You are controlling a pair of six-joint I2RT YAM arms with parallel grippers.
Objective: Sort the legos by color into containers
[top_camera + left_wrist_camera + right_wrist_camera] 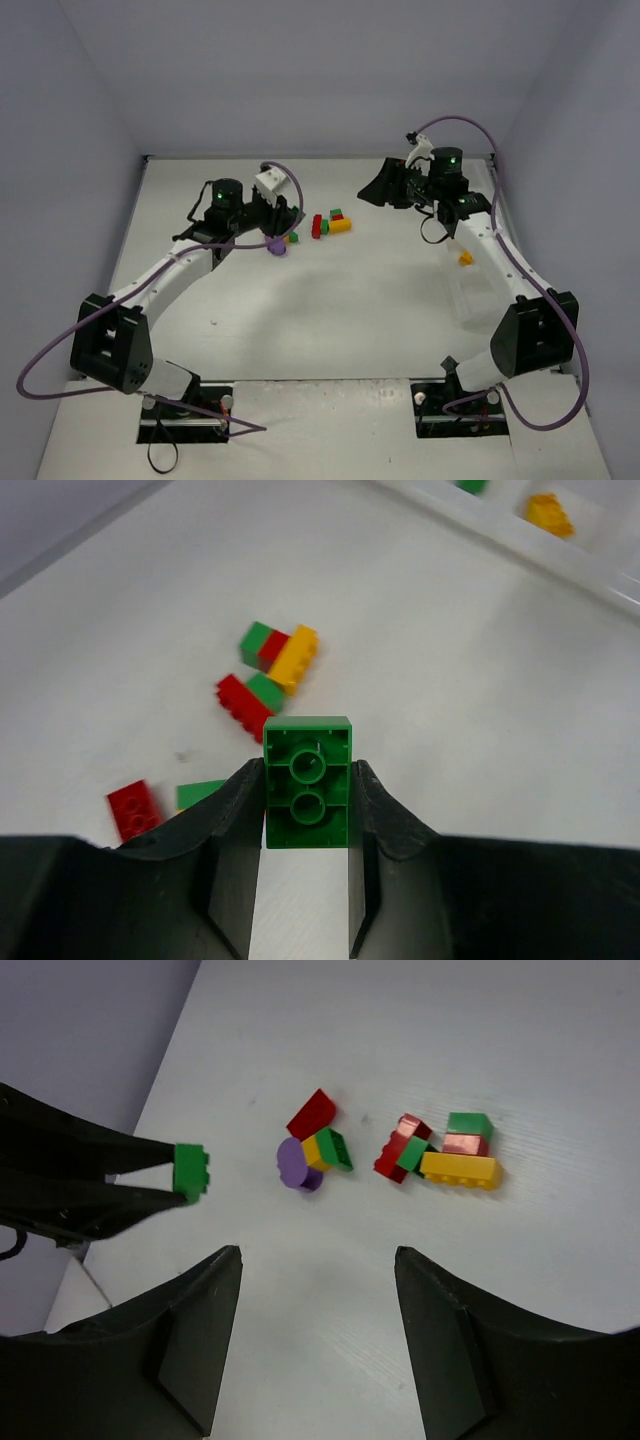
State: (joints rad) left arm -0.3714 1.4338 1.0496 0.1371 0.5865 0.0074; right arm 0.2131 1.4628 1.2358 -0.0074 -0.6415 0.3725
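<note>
Green plastic fills the jaws of the left gripper (308,780): it is closed on a green brick (307,782), pinched across the short sides. The hollow underside faces the wrist camera, and the brick's long axis runs crosswise to the fingers. From the right wrist view the brick looks clear of the table, though we cannot say how high.

What matters for us now is where the containers (600,575) lie. From the left wrist they sit ahead and off to the right, well apart from the held brick, along the right arm's side of the table. A yellow brick (548,513) rests in one compartment. A bit of green (470,485) shows in a compartment further along, at the very top edge of that view. We judge that to be the target, so the carry goes forward and rightward across the open table.

Loose legos (268,672) lie on the table just ahead of the left gripper.

Our right gripper (318,1260) is nearer the tray, but it hangs with its jaws apart and nothing between them, looking down on the pile.
</note>
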